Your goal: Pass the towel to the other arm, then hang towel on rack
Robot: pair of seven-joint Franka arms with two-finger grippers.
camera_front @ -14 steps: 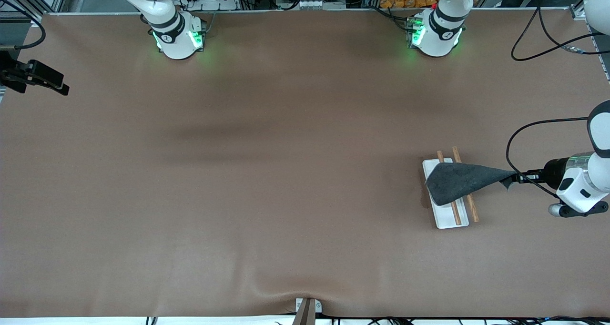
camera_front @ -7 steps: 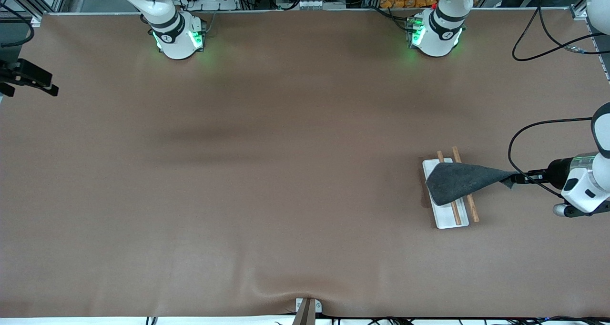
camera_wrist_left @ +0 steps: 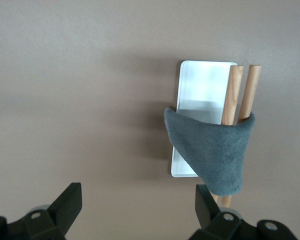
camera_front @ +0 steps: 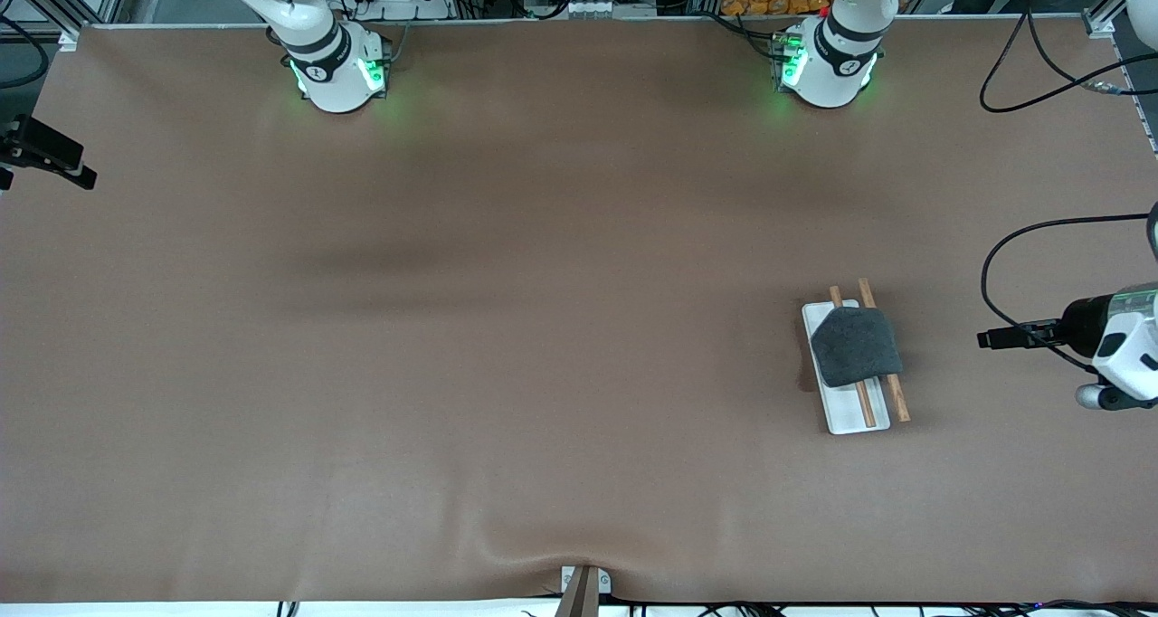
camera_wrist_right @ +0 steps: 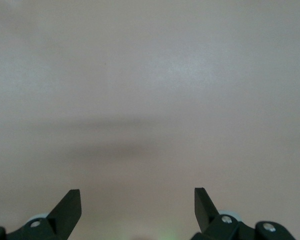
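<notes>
1. Over the table's edge at the left arm's end, the left gripper (camera_front: 988, 337) hangs with its fingers (camera_wrist_left: 66, 205) spread wide and nothing between them; the wrist view shows both dark fingertips standing well apart.
2. Out from that gripper, a stretch of bare brown table (camera_front: 543, 327) separates it from the rack (camera_front: 846, 407), so the gripper is near the rack but touches neither it nor the cloth.
3. On the rack, the towel (camera_front: 856, 346) lies draped across both wooden rods (camera_wrist_left: 234, 90), dark grey side up, covering their middle part and part of the white base (camera_wrist_left: 202, 85) beneath.
4. Seen from the left wrist, the towel (camera_wrist_left: 215, 150) hangs over the rods in a folded, roughly triangular shape, one lower corner drooping past the end of the base; the rod ends stick out uncovered above it.
5. Rack and towel sit toward the left arm's end of the table, nearer to the front camera than either arm's base.
6. At the right arm's end, the right gripper (camera_front: 54, 156) waits at the table's edge, well apart from the rack; its fingers (camera_wrist_right: 67, 207) are parted and empty, with only plain tabletop under them in its wrist view.
</notes>
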